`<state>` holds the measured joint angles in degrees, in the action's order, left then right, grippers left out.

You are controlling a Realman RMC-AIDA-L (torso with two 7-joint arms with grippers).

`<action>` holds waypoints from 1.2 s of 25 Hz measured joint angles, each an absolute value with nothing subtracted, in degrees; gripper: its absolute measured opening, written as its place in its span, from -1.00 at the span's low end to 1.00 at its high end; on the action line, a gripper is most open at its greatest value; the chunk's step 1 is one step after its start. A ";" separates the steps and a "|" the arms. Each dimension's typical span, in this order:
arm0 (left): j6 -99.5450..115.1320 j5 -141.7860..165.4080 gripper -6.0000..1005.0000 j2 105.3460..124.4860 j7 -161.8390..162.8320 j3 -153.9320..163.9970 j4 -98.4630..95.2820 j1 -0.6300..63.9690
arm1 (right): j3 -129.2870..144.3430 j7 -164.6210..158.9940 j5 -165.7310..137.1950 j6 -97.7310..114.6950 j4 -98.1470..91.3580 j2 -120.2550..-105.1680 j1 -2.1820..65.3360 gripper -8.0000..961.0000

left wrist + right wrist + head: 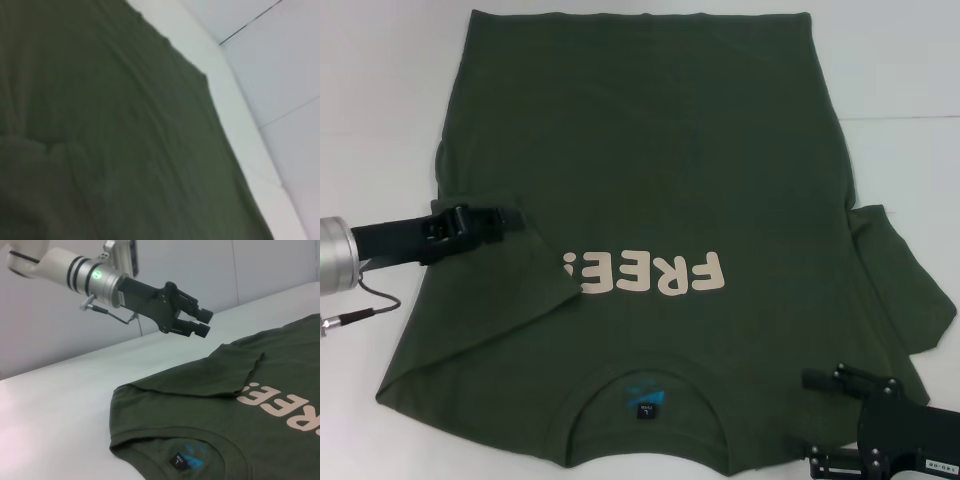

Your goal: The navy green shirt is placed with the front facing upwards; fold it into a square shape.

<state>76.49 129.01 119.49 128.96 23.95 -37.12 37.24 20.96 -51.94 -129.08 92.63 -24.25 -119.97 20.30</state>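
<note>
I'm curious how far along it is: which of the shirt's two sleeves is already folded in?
The sleeve on the robot's left, folded over the "FREE!" print, below the left end effector. The other sleeve lies spread out.

I see the navy green shirt [650,180] as matt, soft cloth; the left gripper [202,322] looks like matt black plastic on a brushed-metal wrist.

We're seeing the navy green shirt [660,200] lying flat on the worktop [380,90], collar nearest us, its left sleeve folded inward. Left end effector [510,222] is hovering above that fold; right end effector [820,415] is sitting at the near right corner.
</note>
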 joint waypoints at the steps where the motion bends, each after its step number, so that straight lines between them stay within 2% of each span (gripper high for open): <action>1: 77.24 128.34 -0.46 119.39 127.99 23.96 -37.13 36.78 | 20.94 -51.94 -129.06 92.63 -24.25 -119.97 20.31 0.89; 2: 78.05 127.95 -0.22 119.26 127.32 23.96 -37.14 36.48 | 20.93 -51.94 -129.04 92.64 -24.25 -119.97 20.32 0.89; 5: 80.32 127.25 -0.01 118.76 126.27 23.85 -37.14 35.86 | 20.82 -52.21 -128.30 93.04 -23.67 -119.96 20.39 0.89; 8: 87.87 124.64 0.19 117.33 121.04 23.81 -36.85 34.45 | 20.77 -55.74 -125.94 93.71 -23.33 -119.84 20.42 0.89; 17: 98.55 124.20 0.59 117.91 97.88 32.06 -38.76 29.21 | 20.79 -85.26 -122.51 98.77 -30.75 -118.36 23.63 0.89; 21: 101.54 124.76 0.75 119.18 89.67 35.20 -41.35 26.26 | 21.29 -99.49 -122.56 99.84 -35.26 -116.06 25.64 0.89; 24: 103.12 124.73 0.86 120.00 84.31 35.01 -42.51 24.73 | 21.68 -110.39 -123.23 99.90 -37.54 -113.40 27.01 0.89; 28: 103.34 124.77 0.87 120.93 81.30 34.95 -43.61 23.51 | 23.01 -125.61 -125.93 99.28 -41.47 -109.94 28.33 0.89; 30: 103.34 124.80 0.87 121.02 81.16 34.95 -43.64 23.42 | 23.75 -131.79 -128.16 99.15 -43.67 -108.76 28.76 0.89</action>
<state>103.34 124.80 121.02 81.16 34.95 -43.64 23.42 23.75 -131.79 -128.16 99.15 -43.67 -108.76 28.76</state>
